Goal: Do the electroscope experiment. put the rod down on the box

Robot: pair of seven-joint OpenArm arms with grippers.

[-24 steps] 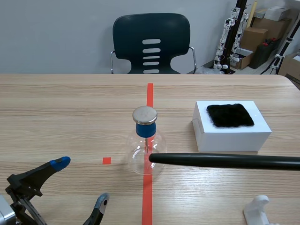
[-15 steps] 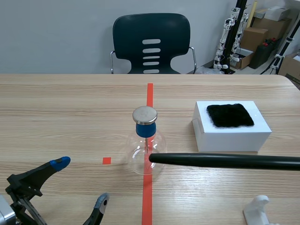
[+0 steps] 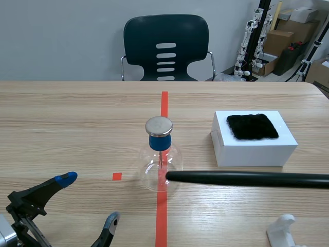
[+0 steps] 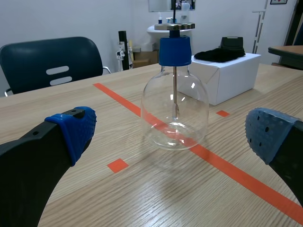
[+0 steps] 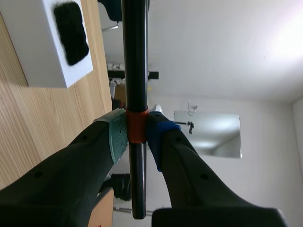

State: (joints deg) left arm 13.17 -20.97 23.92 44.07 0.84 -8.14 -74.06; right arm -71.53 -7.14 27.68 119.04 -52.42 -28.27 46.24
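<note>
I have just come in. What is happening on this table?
The right end effector is shut on a black rod, held level above the table with its tip in front of the glass flask. The rod is not yet on the white box, which has a black cloth on top. The left end effector is open and holds nothing.

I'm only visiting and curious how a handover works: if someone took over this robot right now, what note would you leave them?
Right gripper: shut on the black rod, held level above the table, tip by the electroscope.
Left gripper: open, empty, low near the table.
White box, black cloth on top, stands beyond the rod.
Done: rod gripped.
Left: lay the rod on the box.
</note>
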